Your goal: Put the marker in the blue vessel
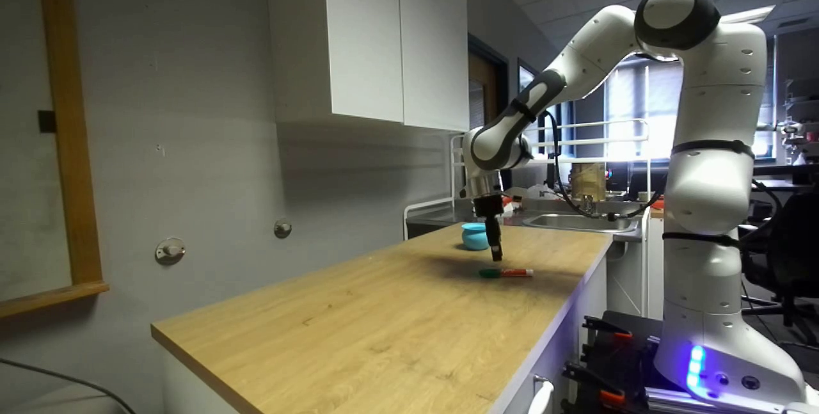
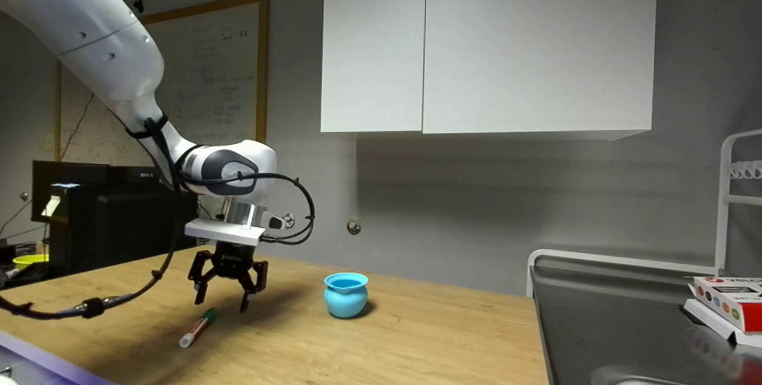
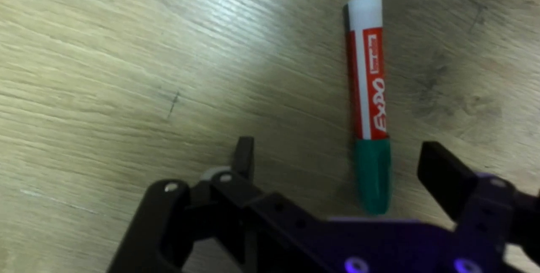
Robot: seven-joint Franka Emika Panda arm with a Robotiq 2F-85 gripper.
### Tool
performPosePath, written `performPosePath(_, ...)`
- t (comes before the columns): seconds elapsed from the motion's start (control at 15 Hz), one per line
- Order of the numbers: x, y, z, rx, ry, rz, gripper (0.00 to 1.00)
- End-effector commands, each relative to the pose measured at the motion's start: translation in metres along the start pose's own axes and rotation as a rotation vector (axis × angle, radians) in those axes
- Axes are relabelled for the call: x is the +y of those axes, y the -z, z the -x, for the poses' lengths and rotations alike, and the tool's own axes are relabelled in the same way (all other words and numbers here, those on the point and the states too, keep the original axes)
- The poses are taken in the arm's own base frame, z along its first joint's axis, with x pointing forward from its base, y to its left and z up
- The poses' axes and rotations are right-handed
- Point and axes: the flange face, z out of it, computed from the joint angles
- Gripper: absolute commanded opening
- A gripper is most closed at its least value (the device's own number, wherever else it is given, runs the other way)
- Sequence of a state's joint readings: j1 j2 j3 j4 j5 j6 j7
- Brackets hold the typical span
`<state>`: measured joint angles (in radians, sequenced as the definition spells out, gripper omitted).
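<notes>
The marker has a red and white body and a green cap. It lies flat on the wooden counter in both exterior views, marker [image 1: 507, 272] and marker [image 2: 198, 328]. The marker [image 3: 370, 83] also shows in the wrist view, cap end toward the gripper. The blue vessel [image 2: 346, 299] is a small round pot with a flared rim, upright on the counter; the vessel [image 1: 475, 238] stands beyond the gripper. My gripper [image 2: 222, 306] is open and empty above the counter, pointing down near the cap. In the wrist view the cap lies between the gripper's fingers [image 3: 337, 148], nearer the right one.
The wooden counter [image 1: 358, 311] runs along a grey wall. White cabinets [image 2: 536, 46] hang above it. A metal sink [image 1: 579, 222] and a white rail [image 2: 619, 261] border its far end. A red and white box [image 2: 729, 299] lies there. A black cable [image 2: 172, 242] hangs from the arm.
</notes>
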<state>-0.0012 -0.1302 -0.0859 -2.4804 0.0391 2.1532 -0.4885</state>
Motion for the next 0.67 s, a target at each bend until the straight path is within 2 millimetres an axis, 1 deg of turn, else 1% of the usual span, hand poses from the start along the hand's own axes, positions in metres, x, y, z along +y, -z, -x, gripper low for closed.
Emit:
performPosePath(0.0,-0.019,-0.013,0.003,-0.001,0.045,0.012,1.00)
performPosePath(0.33,-0.044,-0.029,0.005,-0.016,0.096,0.023,1.00)
performPosePath(0.53,-0.048,-0.034,0.006,-0.018,0.111,0.032,1.00)
performPosePath(0.6,-0.047,-0.035,0.008,-0.015,0.112,0.038,0.75)
